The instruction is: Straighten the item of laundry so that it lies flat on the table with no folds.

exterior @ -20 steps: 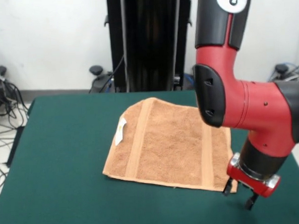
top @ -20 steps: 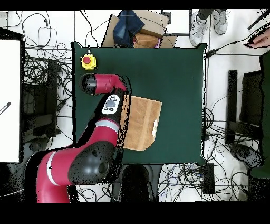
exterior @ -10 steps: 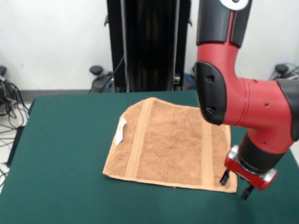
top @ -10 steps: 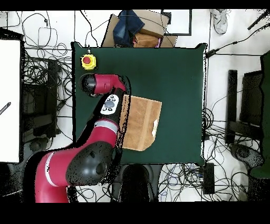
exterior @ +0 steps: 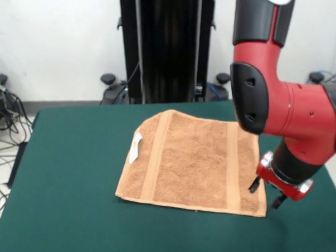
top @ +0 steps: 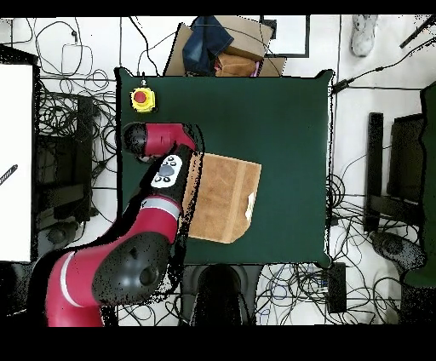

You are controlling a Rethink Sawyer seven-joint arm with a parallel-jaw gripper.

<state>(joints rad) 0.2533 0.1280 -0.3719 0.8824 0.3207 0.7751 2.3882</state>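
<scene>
The orange-tan towel [exterior: 189,164] lies spread out on the green table [exterior: 70,180], its two woven bands running front to back and a white tag [exterior: 136,147] on its left edge. I see no fold on the side that shows. My gripper [exterior: 266,193] hangs just off the towel's right edge near the front right corner, open, with nothing between its fingers. In the overhead view the towel [top: 228,197] shows with its tag [top: 249,204], and the red arm [top: 162,174] covers its left edge and hides the gripper.
A yellow box with a red button [top: 142,99] sits on the table's corner in the overhead view. A cardboard box with blue cloth [top: 217,42] stands beyond the table edge. Cables lie on the floor all round. A shoe [top: 366,23] shows at the top edge.
The gripper has risen and drawn back from past the towel's front right corner to beside its right edge. The arm has swung right in the front view. The towel has not moved.
</scene>
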